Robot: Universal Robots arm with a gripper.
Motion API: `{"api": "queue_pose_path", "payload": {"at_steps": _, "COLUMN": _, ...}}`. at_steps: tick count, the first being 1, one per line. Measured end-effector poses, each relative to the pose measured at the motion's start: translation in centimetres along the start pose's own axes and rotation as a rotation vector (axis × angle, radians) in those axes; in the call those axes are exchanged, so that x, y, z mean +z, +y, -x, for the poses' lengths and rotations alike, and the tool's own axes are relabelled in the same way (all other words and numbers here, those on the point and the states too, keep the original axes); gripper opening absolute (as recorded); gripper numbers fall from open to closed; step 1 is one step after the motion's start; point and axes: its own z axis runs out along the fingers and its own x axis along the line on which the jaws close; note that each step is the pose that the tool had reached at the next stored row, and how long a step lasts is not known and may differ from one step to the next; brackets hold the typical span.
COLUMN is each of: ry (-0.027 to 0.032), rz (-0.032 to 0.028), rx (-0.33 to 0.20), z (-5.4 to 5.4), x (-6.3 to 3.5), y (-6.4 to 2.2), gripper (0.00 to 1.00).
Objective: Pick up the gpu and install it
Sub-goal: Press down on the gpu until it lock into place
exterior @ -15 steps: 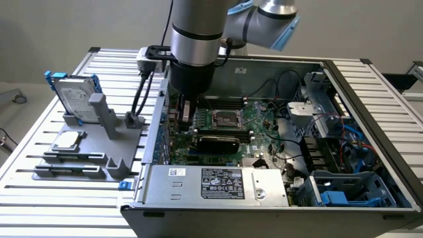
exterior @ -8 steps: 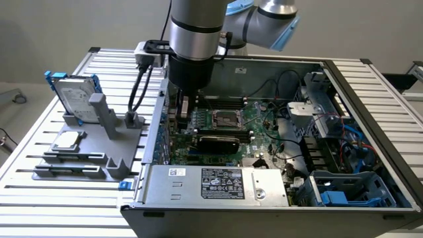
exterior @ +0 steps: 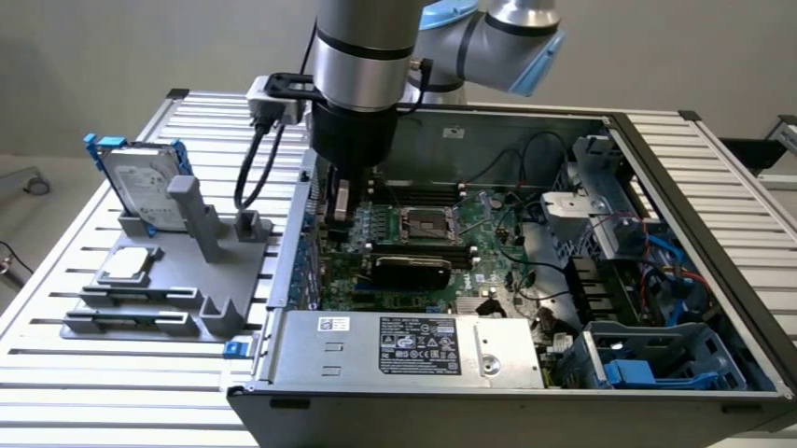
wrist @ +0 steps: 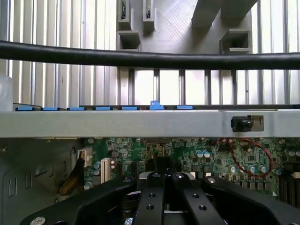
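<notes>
One white-labelled power supply (exterior: 412,347); its writing is illegible.

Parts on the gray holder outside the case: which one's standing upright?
The hard drive with blue rails: it stands on edge in the holder. The small square chip lies flat.

Even, diffuse lighting is seen across the ribbed aluminium table (exterior: 75,355); shadows stay soft. The open grey computer case (exterior: 697,177) interior appears dimmer. In the wrist view, the thick black cable (wrist: 150,58) is rendered blurred, backlit slats above it overexposed.
</notes>
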Motion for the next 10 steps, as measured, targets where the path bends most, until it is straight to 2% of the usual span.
{"api": "queue_pose_path", "payload": {"at_steps": 2, "ry": 0.0028, "rz": 0.0038, "rx": 0.000, "z": 0.01, "x": 0.02, "y": 0.08, "gripper": 0.11}}
{"api": "queue_pose_path", "payload": {"at_steps": 4, "ry": 0.0044, "rz": 0.0101, "rx": 0.000, "z": 0.02, "x": 0.02, "y": 0.11, "gripper": 0.11}}
{"api": "queue_pose_path", "payload": {"at_steps": 10, "ry": 0.0063, "rz": 0.0248, "rx": 0.000, "z": 0.15, "x": 0.01, "y": 0.13, "gripper": 0.11}}
